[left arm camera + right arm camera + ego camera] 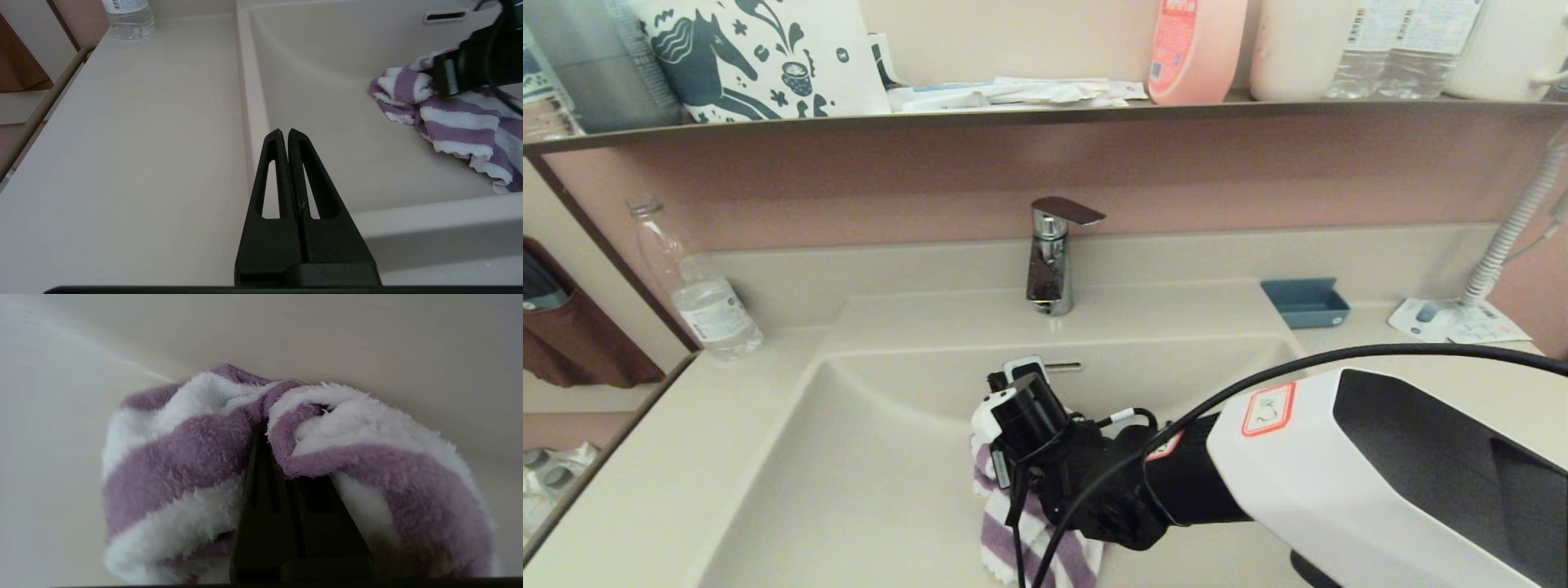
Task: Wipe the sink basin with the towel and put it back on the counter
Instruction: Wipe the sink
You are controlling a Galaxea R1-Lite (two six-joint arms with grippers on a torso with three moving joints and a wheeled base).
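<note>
The purple and white striped towel [1036, 535] lies bunched on the floor of the cream sink basin [866, 465], under my right wrist. My right gripper [265, 428] is shut on the towel [196, 457], its fingertips buried in the folds, pressing the cloth down on the basin floor. In the left wrist view the towel [457, 122] spreads out beside the black right wrist. My left gripper [284, 132] is shut on nothing, hovering over the basin's left rim beside the counter [135, 155]. The drain plug is hidden.
A chrome tap [1052, 257] stands behind the basin, with the overflow slot [1063, 367] below it. A clear water bottle [698, 290] is on the counter's back left, a blue tray [1305, 301] at the back right. A dark-edged shelf [1013, 118] holds bottles.
</note>
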